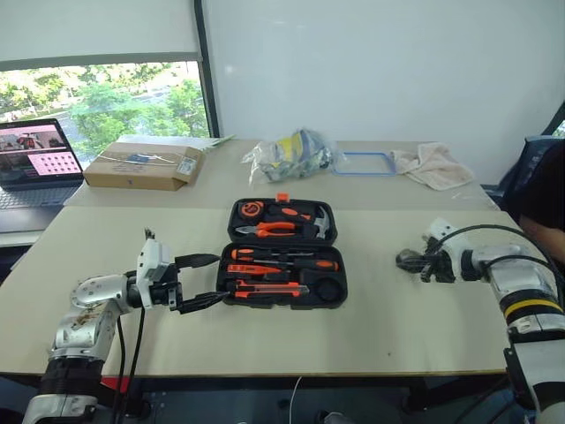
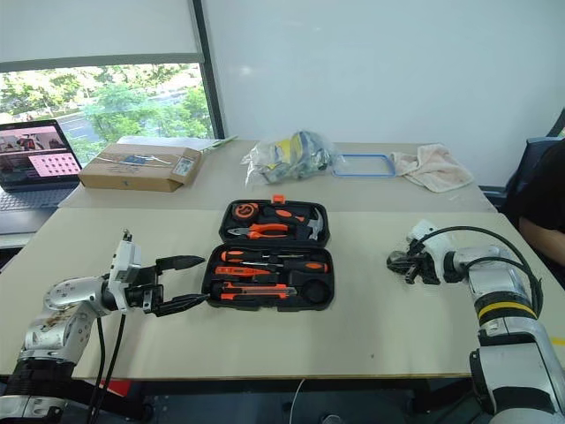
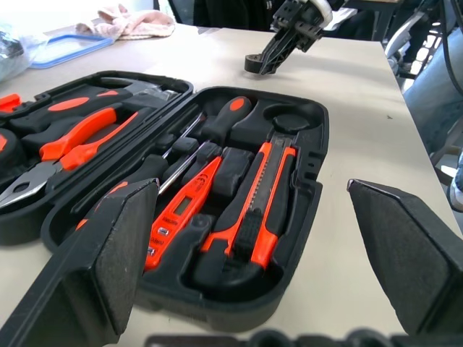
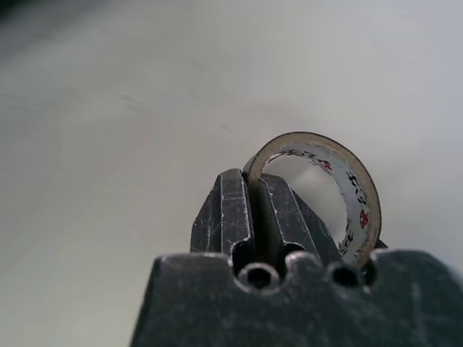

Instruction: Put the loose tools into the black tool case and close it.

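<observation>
Left eye view: beige table (image 1: pixel 388 327), window (image 1: pixel 106 97), white wall (image 1: pixel 380 62).

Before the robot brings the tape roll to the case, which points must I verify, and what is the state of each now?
1. Right hand shut on the tape roll, pinching its wall: ok.
2. Tape roll lifted off the table: cannot tell.
3. Black tool case lying open: ok.
4. Round slot in the case free: ok.
5. Left hand open, beside the case, not over it: ok.
6. Screwdrivers and utility knife seated in their slots: ok.
</observation>
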Robot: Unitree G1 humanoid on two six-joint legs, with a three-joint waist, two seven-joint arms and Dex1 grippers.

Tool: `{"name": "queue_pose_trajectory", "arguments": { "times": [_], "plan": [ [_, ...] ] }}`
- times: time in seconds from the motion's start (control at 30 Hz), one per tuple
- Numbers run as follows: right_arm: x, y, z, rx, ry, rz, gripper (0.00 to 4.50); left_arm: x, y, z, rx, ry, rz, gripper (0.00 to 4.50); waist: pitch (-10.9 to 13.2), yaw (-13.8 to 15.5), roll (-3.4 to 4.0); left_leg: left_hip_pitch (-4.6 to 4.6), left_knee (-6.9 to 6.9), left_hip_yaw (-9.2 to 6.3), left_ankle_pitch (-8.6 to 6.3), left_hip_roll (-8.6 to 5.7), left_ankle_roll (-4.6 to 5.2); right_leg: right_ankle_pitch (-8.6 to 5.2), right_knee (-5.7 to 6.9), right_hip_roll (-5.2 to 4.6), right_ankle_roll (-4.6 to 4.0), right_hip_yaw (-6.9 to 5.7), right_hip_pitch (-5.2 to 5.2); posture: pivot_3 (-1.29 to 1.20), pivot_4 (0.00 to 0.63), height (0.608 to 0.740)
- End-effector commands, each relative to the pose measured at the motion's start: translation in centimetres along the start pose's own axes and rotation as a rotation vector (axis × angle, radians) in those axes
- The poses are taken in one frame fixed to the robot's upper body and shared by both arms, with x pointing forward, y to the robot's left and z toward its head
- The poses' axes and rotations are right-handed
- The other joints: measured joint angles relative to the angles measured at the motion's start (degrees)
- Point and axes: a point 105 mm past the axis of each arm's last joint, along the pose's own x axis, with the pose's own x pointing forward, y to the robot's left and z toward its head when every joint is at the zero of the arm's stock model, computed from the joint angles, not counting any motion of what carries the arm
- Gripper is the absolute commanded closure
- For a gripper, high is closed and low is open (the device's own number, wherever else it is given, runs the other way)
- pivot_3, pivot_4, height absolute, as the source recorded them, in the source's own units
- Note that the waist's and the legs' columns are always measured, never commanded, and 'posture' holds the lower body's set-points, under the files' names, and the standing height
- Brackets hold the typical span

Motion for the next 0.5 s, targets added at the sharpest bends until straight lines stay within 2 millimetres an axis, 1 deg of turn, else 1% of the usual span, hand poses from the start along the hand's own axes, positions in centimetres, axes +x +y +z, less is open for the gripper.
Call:
{"name": "queue_pose_trajectory", "arguments": {
  "times": [0.03,0.07,0.1,0.13,0.2,0.23,0.3,0.4,0.5],
  "plan": [
    [0.1,3.3,5.9,-0.107,-0.156,0.177,4.44,-0.2,-0.3,1.1,0.032,-0.021,-0.029,0.0,0.01,-0.07,0.02,0.01,0.01,0.0,0.0,0.02,0.0,0.0,0.05,0.0,0.0,0.0,-0.01,0.0,0.15,0.74],
    [0.8,4.8,6.9,-0.105,-0.164,0.227,4.44,-0.1,-0.6,1.0,0.031,-0.021,-0.042,0.0,0.01,-0.03,0.02,0.01,0.01,-0.01,0.0,0.03,0.0,0.0,0.05,-0.01,-0.01,0.0,-0.01,0.0,0.15,0.74],
    [1.3,6.0,7.3,-0.105,-0.159,0.262,4.44,-0.1,-0.9,1.0,0.029,-0.017,-0.056,0.0,0.01,-0.02,0.03,0.01,0.01,-0.01,0.0,0.04,0.0,0.0,0.06,-0.02,-0.01,0.0,-0.03,0.0,0.15,0.74],
    [1.6,6.7,7.6,-0.103,-0.153,0.28,4.44,0.0,-1.1,0.9,0.027,-0.014,-0.065,0.0,0.01,0.02,0.03,0.03,0.01,-0.02,-0.01,0.08,-0.01,0.0,0.11,-0.02,-0.02,-0.01,-0.03,0.0,0.15,0.74],
    [3.1,8.5,7.7,-0.105,-0.122,0.313,4.44,0.1,-1.8,0.3,0.031,0.012,-0.098,0.0,0.01,0.29,0.03,0.03,0.02,-0.04,-0.01,0.06,-0.03,0.01,0.12,-0.04,-0.04,-0.02,-0.04,0.0,0.15,0.74],
    [3.6,9.1,7.7,-0.097,-0.114,0.319,4.44,0.1,-1.9,0.2,0.032,0.016,-0.104,0.0,0.01,0.32,0.03,0.03,0.04,-0.04,-0.01,0.05,-0.04,0.02,0.13,-0.05,-0.06,-0.02,-0.04,0.0,0.15,0.74],
    [4.4,9.7,7.5,-0.083,-0.093,0.321,4.44,0.1,-2.0,0.0,0.034,0.022,-0.107,0.0,0.01,0.61,0.02,0.04,0.05,-0.04,-0.01,0.0,-0.04,0.03,0.15,-0.09,-0.06,-0.02,-0.04,0.0,0.15,0.74],
    [5.4,10.1,6.3,-0.073,-0.028,0.326,4.44,0.1,-2.0,-0.1,0.039,0.029,-0.106,0.0,0.01,1.09,0.02,-0.01,0.14,-0.06,-0.01,-0.1,-0.03,0.03,0.24,-0.16,-0.06,-0.02,-0.08,0.0,0.15,0.74],
    [6.3,10.0,5.7,-0.062,-0.004,0.314,4.44,0.0,-1.9,-0.1,0.043,0.033,-0.098,0.0,0.01,1.13,0.02,0.01,0.14,-0.06,-0.01,-0.13,-0.03,0.02,0.27,-0.15,-0.06,-0.02,-0.08,0.0,0.15,0.74]
  ]
}}
